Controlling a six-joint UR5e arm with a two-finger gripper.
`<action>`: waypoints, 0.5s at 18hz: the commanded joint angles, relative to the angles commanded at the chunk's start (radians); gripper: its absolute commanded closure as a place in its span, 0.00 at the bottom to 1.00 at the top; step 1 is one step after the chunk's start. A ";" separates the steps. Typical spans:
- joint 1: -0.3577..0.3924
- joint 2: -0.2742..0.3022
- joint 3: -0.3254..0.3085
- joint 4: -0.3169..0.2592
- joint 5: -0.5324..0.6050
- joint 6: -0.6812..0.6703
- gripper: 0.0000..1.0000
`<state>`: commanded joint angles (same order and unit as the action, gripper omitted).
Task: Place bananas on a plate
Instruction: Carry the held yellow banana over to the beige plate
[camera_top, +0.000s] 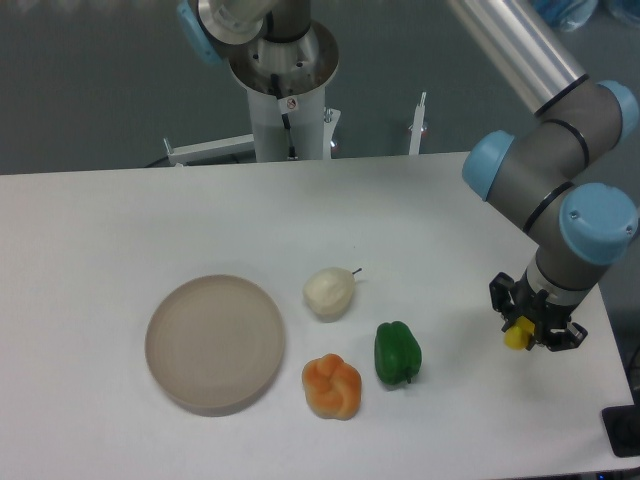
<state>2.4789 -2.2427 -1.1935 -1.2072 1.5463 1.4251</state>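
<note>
Only a small yellow end of the banana (517, 337) shows inside the gripper (534, 330), clamped on it at the table's (120, 220) right edge, well apart from the plate (215, 343). Such an end grip could slip or swing the fruit into the green pepper (397, 352) on the way.

Bright, even overhead light; soft shadows w/ faint table (120, 220) glare; sharp.

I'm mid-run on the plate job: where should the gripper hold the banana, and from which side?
From above, across the slim middle. Only a small yellow patch of the banana shows between the fingers of the gripper, which already points down over it at the table's right edge. Its lie is hidden, so confirm the jaws span its width before carrying it to the plate.
</note>
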 joint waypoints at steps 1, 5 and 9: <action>-0.003 0.000 -0.002 0.000 -0.002 -0.003 0.94; -0.041 0.005 0.012 -0.006 0.000 -0.034 0.94; -0.113 0.018 0.014 -0.031 -0.005 -0.149 0.94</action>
<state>2.3656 -2.2243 -1.1796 -1.2378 1.5417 1.2766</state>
